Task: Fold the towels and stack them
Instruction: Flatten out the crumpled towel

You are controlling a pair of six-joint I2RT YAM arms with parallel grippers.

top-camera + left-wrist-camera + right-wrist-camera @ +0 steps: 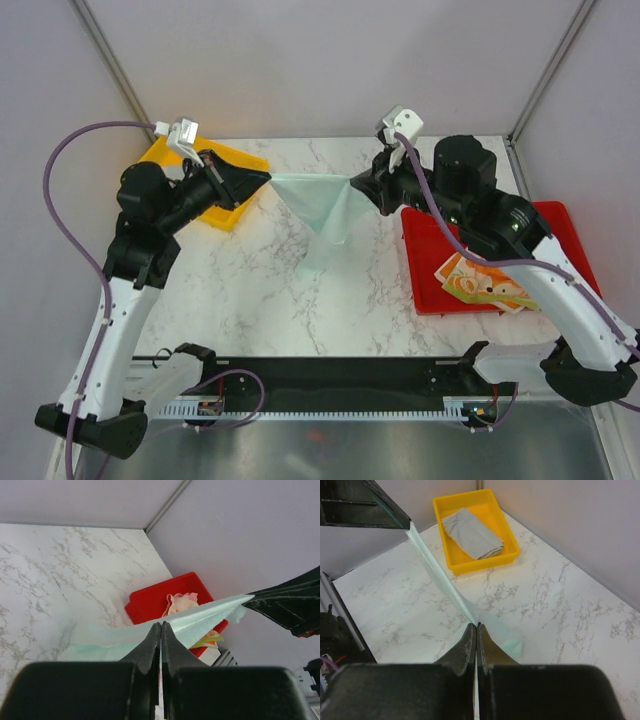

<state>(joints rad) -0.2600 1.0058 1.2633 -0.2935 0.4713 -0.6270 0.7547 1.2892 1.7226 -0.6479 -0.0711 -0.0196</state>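
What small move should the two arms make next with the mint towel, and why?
Probably lower both arms together and lay the mint towel on the table: left fingers pinch a corner and right fingers pinch partway along, and it hangs in a fold past the right fingers.

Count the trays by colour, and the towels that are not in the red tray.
yellow tray: 1
red tray: 1
mint green towel: 1
grey towel: 1
Total: 4
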